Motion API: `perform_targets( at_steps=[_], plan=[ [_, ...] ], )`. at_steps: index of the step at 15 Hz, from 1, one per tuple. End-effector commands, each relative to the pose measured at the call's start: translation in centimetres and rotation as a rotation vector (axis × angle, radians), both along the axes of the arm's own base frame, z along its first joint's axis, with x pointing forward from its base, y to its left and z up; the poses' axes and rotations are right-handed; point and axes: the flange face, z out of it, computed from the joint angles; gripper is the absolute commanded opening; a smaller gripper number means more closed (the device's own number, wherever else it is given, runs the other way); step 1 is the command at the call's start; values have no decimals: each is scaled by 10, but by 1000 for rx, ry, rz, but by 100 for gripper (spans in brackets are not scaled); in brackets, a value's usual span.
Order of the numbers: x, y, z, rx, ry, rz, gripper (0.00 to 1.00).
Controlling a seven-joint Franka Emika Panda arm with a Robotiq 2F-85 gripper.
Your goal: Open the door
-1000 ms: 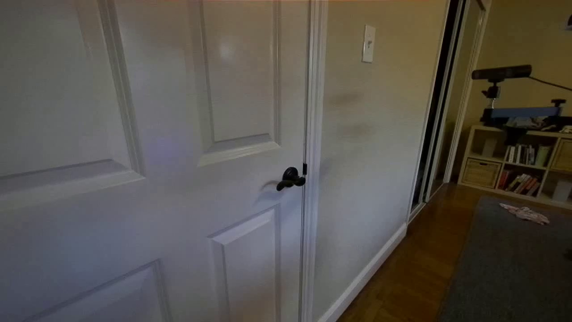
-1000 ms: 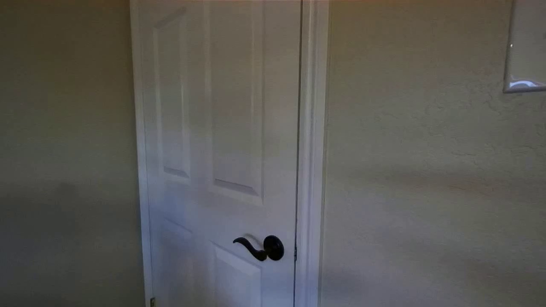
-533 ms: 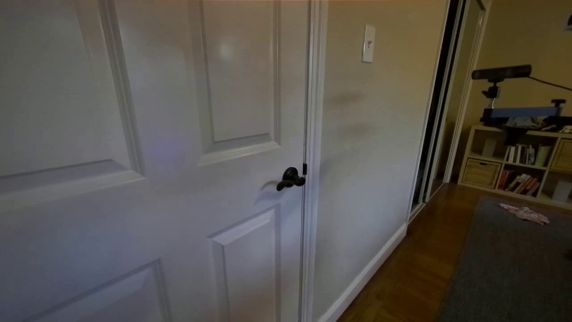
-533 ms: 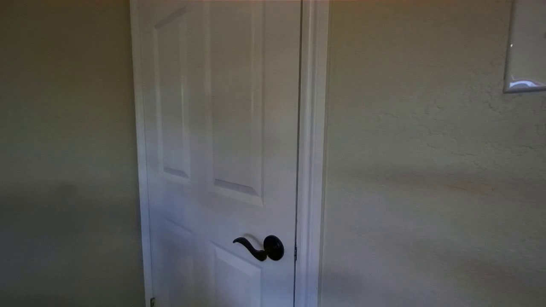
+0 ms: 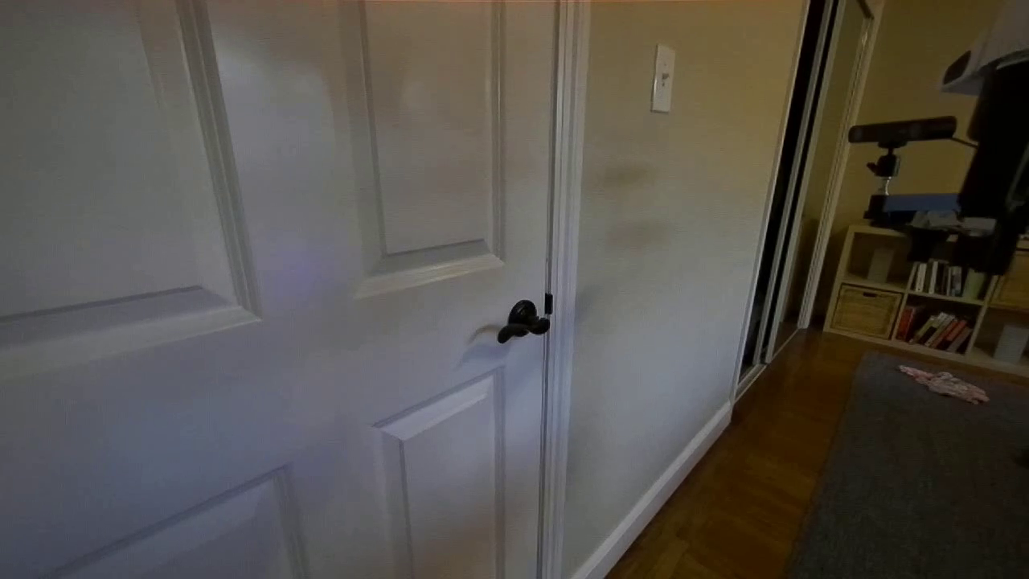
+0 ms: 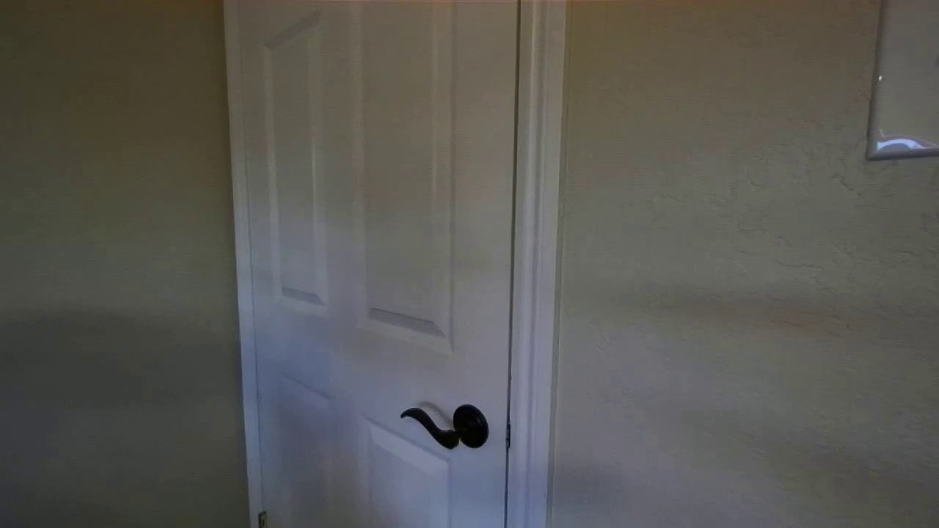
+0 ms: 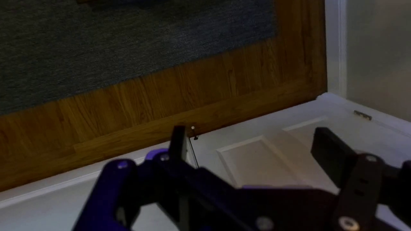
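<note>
One door [image 5: 305,362]: tall and white-painted, its raised panels rectangular; in both exterior views you see it flush in its ridged white frame [image 6: 539,220], left of the plaster wall [image 6: 733,220].
Handle [image 6: 468,427]: black, a wavy lever on a round plate, near the door's right edge; in an exterior view its tip points left.
Gripper [image 7: 249,138]: released; in the wrist view you have its two dark, blocky fingers [image 7: 332,157] spread well apart, and in an exterior view it hangs below the white arm [image 5: 989,52] at the right, well apart from the handle.
Hinge [image 6: 262,519]: dull metal, a short strip low on the door's left edge.
Wall: pale, finely lined and rough to your eye.
Light switch [image 5: 662,79]: a flat white rectangle with a small toggle, right of the frame.
Floor [image 5: 723,498]: brown wood, its grain streaky in the wrist view.
Rug [image 5: 924,482]: grey, coarsely woven, at the right, with a crumpled pinkish cloth [image 5: 944,383] lying on it toward the far end.
Shelf [image 5: 868,281]: pale and boxy, at the far right, holding a square woven basket [image 5: 867,312] beside slanting books [image 5: 936,330].
</note>
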Motion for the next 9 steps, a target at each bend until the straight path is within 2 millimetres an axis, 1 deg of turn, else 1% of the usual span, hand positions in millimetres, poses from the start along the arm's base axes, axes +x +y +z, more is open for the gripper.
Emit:
perform_targets(
  at_steps=[1, 4, 6, 8, 9],
  plan=[
    [56, 18, -15, 12, 9, -145, 100],
    [96, 39, -24, 22, 15, -226, 100],
    [121, 50, -26, 37, 27, -258, 100],
    [141, 57, -24, 55, 30, -283, 100],
    [148, 58, -22, 60, 27, -268, 100]
  ],
)
